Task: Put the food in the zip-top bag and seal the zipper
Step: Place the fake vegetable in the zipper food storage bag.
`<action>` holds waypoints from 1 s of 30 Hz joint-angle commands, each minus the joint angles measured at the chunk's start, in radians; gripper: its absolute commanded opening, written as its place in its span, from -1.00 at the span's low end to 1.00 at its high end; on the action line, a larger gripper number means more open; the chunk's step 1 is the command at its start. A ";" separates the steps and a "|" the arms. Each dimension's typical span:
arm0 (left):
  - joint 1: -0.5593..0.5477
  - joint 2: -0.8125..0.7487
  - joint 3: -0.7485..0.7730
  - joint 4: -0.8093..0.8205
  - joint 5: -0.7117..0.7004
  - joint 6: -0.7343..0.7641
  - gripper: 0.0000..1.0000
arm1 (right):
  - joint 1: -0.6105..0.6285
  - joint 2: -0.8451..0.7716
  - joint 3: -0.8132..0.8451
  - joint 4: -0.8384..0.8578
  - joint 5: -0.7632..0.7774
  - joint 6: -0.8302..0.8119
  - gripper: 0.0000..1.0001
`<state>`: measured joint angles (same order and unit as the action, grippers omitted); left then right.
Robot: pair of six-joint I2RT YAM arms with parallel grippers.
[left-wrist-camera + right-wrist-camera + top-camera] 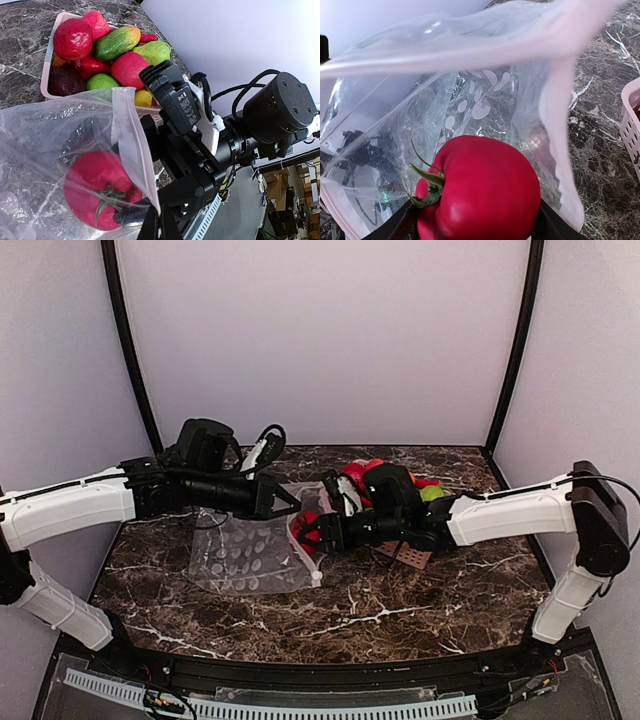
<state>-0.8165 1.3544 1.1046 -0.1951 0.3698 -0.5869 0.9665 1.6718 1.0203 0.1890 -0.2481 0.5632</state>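
A pink lattice basket [408,557] heaped with red, green and yellow toy fruits [127,67] sits at 3 o'clock from the zip-top bag [245,560]. The right arm lies across the basket and hides most of it from above. The tabletop [400,615] is dark brown marble pattern, enclosed by pale walls [320,340] and black corner posts [128,350].

The bag lies at the table's centre with its mouth facing 3 o'clock and held up off the surface. The left pincer [288,502], at the bag's 1 o'clock corner, is pinched together on the mouth's upper lip by the pinkish zipper [132,150]. The right pincer [310,530] is opening around a red toy tomato [480,192], with its fingers [402,227] on either side. The tomato is just inside the mouth, with dotted film arching over it.
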 commanded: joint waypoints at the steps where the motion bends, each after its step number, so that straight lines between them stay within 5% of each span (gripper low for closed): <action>1: 0.001 -0.007 0.009 0.005 0.005 0.006 -0.99 | 0.003 -0.040 0.019 0.019 -0.024 -0.044 0.46; 10: 0.002 -0.006 0.011 0.004 -0.011 0.005 -0.99 | 0.003 -0.085 -0.007 0.015 -0.004 -0.046 0.79; 21: 0.010 -0.013 0.007 -0.016 -0.041 0.018 -0.99 | 0.002 -0.211 -0.026 -0.053 0.058 -0.047 0.82; 30: 0.044 -0.059 0.017 -0.141 -0.137 0.097 -0.99 | -0.013 -0.368 0.031 -0.434 0.354 -0.090 0.81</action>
<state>-0.7906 1.3533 1.1049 -0.2398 0.2962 -0.5491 0.9661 1.3636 1.0119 -0.0174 -0.0891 0.5045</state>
